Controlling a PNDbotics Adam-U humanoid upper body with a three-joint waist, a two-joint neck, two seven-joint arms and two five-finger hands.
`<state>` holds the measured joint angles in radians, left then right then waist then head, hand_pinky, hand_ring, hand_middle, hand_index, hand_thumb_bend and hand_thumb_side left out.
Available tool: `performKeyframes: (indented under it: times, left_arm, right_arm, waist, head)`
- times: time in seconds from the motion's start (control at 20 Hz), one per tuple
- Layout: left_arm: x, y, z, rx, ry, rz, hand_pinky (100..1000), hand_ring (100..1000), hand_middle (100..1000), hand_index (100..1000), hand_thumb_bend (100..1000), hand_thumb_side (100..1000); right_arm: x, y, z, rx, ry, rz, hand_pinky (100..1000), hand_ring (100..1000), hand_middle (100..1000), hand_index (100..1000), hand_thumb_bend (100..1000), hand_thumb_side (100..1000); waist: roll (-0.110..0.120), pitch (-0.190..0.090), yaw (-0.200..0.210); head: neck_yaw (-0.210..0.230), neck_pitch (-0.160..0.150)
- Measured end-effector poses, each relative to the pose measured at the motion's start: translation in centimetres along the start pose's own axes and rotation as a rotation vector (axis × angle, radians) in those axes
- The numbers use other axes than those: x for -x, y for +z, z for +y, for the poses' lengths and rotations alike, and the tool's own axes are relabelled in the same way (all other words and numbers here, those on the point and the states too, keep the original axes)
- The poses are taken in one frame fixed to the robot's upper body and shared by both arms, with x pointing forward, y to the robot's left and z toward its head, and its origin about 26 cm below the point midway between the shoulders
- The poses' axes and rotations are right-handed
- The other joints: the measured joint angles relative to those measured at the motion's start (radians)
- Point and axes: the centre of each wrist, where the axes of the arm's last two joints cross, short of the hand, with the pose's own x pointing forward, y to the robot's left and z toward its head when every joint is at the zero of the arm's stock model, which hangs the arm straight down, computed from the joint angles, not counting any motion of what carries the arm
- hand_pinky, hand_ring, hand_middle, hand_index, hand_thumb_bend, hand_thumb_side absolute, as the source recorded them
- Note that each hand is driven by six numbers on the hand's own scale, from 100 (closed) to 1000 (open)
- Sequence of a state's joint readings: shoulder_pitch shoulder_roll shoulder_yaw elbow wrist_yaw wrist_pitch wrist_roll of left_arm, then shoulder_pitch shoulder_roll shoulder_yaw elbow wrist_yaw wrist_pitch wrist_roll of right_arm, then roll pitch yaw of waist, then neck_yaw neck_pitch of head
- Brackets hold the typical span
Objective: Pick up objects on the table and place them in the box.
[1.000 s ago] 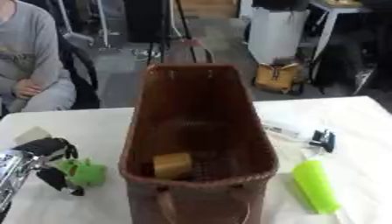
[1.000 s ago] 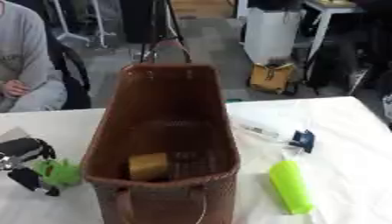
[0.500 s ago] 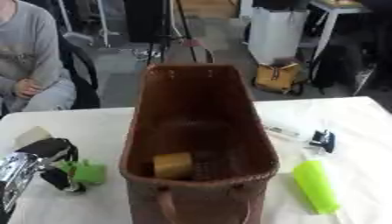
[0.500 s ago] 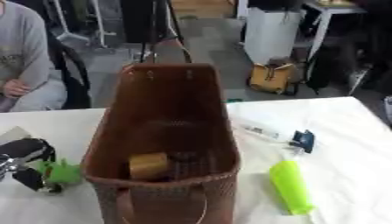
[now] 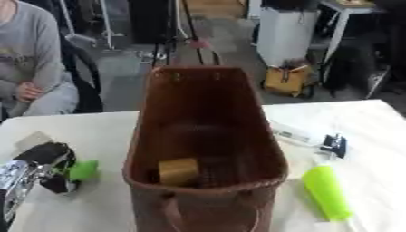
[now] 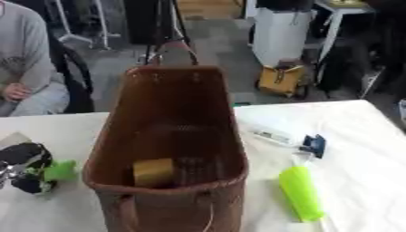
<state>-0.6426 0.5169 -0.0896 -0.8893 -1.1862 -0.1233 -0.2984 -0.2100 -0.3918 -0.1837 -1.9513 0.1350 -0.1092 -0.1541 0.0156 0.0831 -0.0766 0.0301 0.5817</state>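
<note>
A tall brown woven basket (image 5: 208, 79) stands in the middle of the white table, with a tan block (image 5: 178, 170) on its floor. At the left, my left hand (image 5: 49, 165) has its black fingers curled round a small bright green object (image 5: 82, 169), just beside the basket's left wall. On the right of the basket lie a lime green tube (image 5: 326, 192), a white tube-shaped item (image 5: 292, 134) and a small dark blue and black object (image 5: 334, 145). My right hand shows in neither view.
A pale flat scrap (image 5: 31, 139) lies on the table behind my left hand. A seated person in grey is at the far left edge. Beyond the table are a yellow bag (image 5: 286, 79), stands and cabinets on the floor.
My left hand with the green object has sunk slightly and shifted a little toward the basket. The things to the right of the basket have not moved.
</note>
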Motion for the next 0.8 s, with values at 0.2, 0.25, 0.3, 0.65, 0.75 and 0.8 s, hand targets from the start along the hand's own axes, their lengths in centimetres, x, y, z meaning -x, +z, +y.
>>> performKeyframes:
  times: [0.2,0.25,0.3,0.65,0.75,0.8]
  left_arm:
    - [-0.1,0.1,0.6,-0.009,0.010,-0.004,673,551,356,430,233,221]
    - [-0.2,0.2,0.9,-0.012,0.011,-0.005,674,553,361,435,240,223]
    - [-0.1,0.3,1.3,-0.021,0.011,-0.005,675,555,364,438,245,225]
    - [0.2,2.7,9.1,-0.241,-0.022,0.004,678,564,370,446,276,261]
    - [-0.4,3.7,11.1,-0.319,-0.015,-0.011,672,577,377,451,304,255]
    - [-0.9,4.2,12.5,-0.380,-0.003,-0.029,672,577,377,451,304,255]
  right_arm:
    - [0.0,0.0,0.0,0.000,0.000,0.000,538,633,711,790,336,620]
    - [0.0,0.0,0.0,0.000,0.000,0.000,538,633,711,790,337,620]
    - [0.0,0.0,0.0,0.000,0.000,0.000,538,633,711,790,337,620]
    - [0.1,0.1,0.0,0.000,0.001,0.004,538,633,711,790,337,620]
    - [0.1,0.1,0.0,0.000,0.002,0.004,538,633,711,790,338,620]
    - [0.1,0.1,0.0,0.000,0.002,0.005,538,633,711,790,338,620]
  waist:
    - [0.000,0.000,0.000]
    - [0.000,0.000,0.000]
    - [0.000,0.000,0.000]
    - [0.001,0.000,0.001]
    - [0.001,0.000,0.001]
    - [0.000,0.000,0.002]
  head:
    - [0.000,0.000]
    - [0.000,0.000]
    - [0.000,0.000]
    - [-0.002,0.001]
    - [-0.003,0.002]
    - [-0.003,0.004]
